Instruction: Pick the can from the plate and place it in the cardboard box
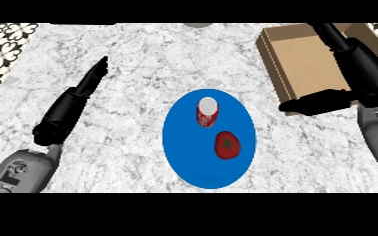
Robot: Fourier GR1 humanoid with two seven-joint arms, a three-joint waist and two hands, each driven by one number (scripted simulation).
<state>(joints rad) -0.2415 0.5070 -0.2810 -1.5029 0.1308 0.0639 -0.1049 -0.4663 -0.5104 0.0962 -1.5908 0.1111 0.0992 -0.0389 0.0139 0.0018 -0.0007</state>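
Can (207, 111), red with a pale round top, stands on an oval blue plate (188, 150) beside a glossy tomato (227, 145). Surface (140, 55) is veined marble. Cardboard box (310, 65) cut off at right, partly hidden by right hand (332, 100), fingers straight. Left hand (74, 100) flat, fingers together.

You see a marble-veined grey-white surface (133, 130), smooth; a matt blue plate (188, 155); a red can (207, 112) with pale metal-looking top; a plain brown cardboard box (303, 65), matt.
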